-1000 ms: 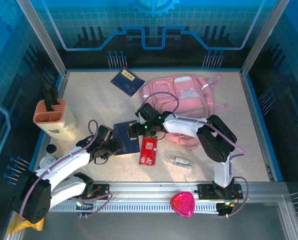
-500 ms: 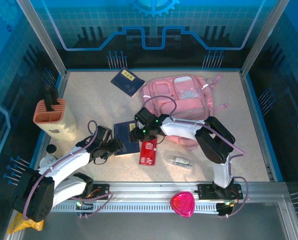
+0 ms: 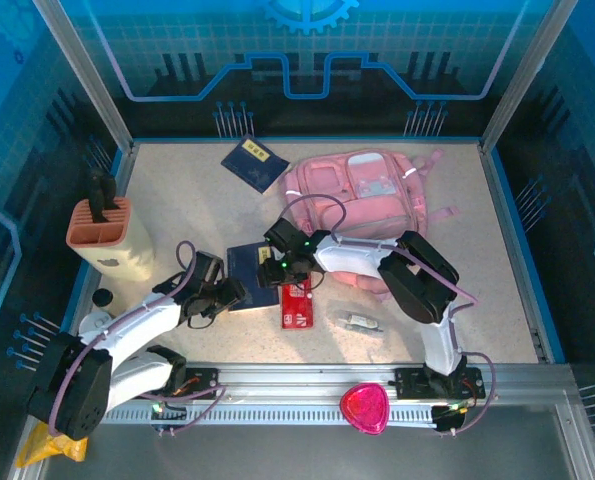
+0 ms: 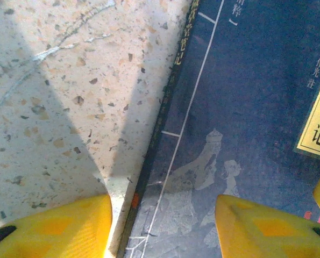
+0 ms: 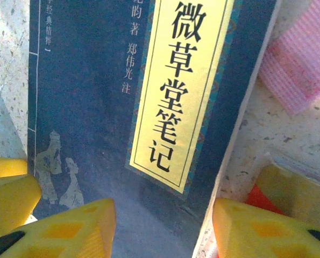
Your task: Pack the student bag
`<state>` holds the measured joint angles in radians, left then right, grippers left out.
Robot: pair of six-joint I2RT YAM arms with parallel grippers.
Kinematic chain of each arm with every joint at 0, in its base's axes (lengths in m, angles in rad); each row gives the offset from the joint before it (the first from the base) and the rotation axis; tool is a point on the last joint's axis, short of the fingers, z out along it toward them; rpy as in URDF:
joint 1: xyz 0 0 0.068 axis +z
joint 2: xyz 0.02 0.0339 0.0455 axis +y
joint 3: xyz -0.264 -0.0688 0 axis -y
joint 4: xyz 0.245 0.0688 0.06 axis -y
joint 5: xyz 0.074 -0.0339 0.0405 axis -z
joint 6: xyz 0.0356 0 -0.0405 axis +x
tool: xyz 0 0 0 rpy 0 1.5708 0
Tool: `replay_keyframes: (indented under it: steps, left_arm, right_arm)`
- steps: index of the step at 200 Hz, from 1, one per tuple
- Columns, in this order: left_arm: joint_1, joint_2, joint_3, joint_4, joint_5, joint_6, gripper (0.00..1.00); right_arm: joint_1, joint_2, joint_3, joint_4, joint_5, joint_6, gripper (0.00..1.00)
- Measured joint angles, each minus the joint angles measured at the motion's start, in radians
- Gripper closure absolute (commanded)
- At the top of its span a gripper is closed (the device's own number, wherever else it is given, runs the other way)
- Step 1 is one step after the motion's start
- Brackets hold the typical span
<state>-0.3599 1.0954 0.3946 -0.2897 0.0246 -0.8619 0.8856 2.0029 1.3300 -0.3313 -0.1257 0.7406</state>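
Note:
The student bag (image 3: 372,195), a pink backpack, lies flat at the back right of the table. In front of it lies a dark blue book (image 3: 251,276) with a yellow title label (image 5: 184,86). My left gripper (image 3: 232,293) is low over the book's left edge, open; one yellow fingertip (image 4: 57,226) is over the table and the other over the cover (image 4: 229,107). My right gripper (image 3: 275,272) is low over the book's right edge, also open, with one fingertip (image 5: 68,228) over the cover and the other beside it. Nothing is gripped.
A red box (image 3: 297,303) lies right of the book, and a small clear item (image 3: 360,322) lies further right. A second blue book (image 3: 255,163) lies at the back. A tan-and-orange holder (image 3: 102,235) stands at the left, a pink object (image 3: 364,407) on the front rail.
My right gripper has moved lower over the blue book's right edge, its jaws narrowing. My left gripper has stayed at the book's left edge.

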Motion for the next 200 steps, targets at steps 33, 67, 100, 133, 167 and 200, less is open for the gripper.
replay_keyframes:
  steps: [33,67,100,133,167,200]
  left_arm:
    - [0.003,0.012,0.000,0.001,0.000,0.001,0.49]
    - [0.004,0.015,0.000,0.001,-0.001,0.004,0.51]
    - [0.004,0.016,0.000,0.000,-0.002,0.004,0.52]
    - [0.004,0.023,0.000,0.000,-0.004,0.004,0.53]
    - [-0.011,0.030,0.002,0.000,-0.021,0.004,0.53]
    - [-0.018,0.036,0.003,0.000,-0.032,0.003,0.55]
  right_arm:
    - [0.005,0.000,0.011,-0.011,-0.008,-0.004,0.54]
    - [0.006,0.000,0.021,-0.020,-0.008,-0.008,0.57]
    - [0.006,0.000,0.027,-0.031,-0.008,-0.013,0.64]
    - [0.005,-0.012,0.034,-0.044,-0.009,-0.014,0.71]
    - [0.006,-0.035,0.034,-0.040,-0.026,-0.007,0.75]
    - [0.003,-0.037,0.033,-0.026,-0.048,-0.006,0.76]
